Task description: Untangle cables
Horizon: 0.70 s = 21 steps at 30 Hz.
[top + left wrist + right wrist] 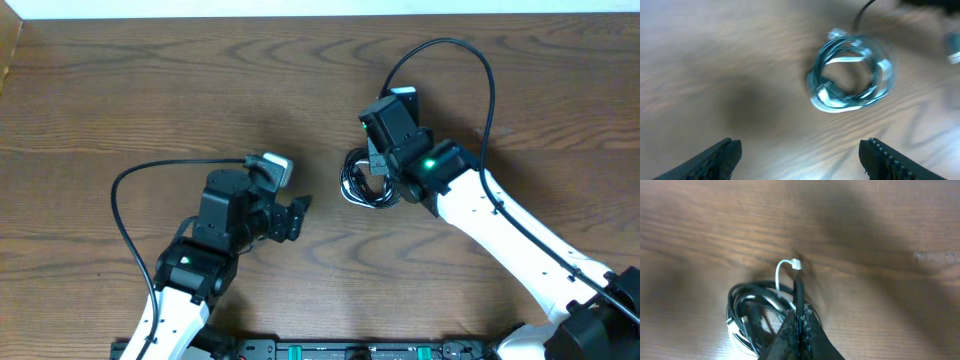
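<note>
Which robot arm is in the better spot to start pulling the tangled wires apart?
Probably the right. The right tool is shut on a black strand of the cables; the left tool is open, short of them, touching nothing.

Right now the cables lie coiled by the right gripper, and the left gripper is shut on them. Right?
No. The left gripper is open and empty, apart from the cables, as the left wrist view shows. The cables do lie coiled by the right gripper.
</note>
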{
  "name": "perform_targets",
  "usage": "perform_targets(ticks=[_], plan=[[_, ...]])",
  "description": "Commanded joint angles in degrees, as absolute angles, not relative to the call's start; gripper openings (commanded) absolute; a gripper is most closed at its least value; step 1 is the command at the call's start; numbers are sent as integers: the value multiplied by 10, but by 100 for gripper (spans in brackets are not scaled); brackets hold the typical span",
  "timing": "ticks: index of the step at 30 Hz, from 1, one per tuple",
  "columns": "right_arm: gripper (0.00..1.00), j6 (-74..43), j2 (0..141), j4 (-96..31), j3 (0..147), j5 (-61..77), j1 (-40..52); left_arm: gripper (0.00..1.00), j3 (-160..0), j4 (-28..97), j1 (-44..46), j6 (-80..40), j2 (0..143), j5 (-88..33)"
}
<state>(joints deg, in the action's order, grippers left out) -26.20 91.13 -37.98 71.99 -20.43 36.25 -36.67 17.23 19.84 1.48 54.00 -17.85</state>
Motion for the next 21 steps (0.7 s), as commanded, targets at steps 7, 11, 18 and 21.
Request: perform_targets(ticks=[7, 11, 18, 21], plan=[[45, -219, 913, -390, 722, -171, 375, 92, -377, 59, 249, 61, 662, -230], [79, -189, 894, -408, 722, -167, 381, 81, -377, -2, 250, 93, 728, -218], [91, -136, 814, -427, 722, -167, 382, 77, -377, -101, 250, 135, 838, -218], [91, -136, 786, -429, 722, -168, 382, 70, -377, -147, 250, 135, 871, -218]])
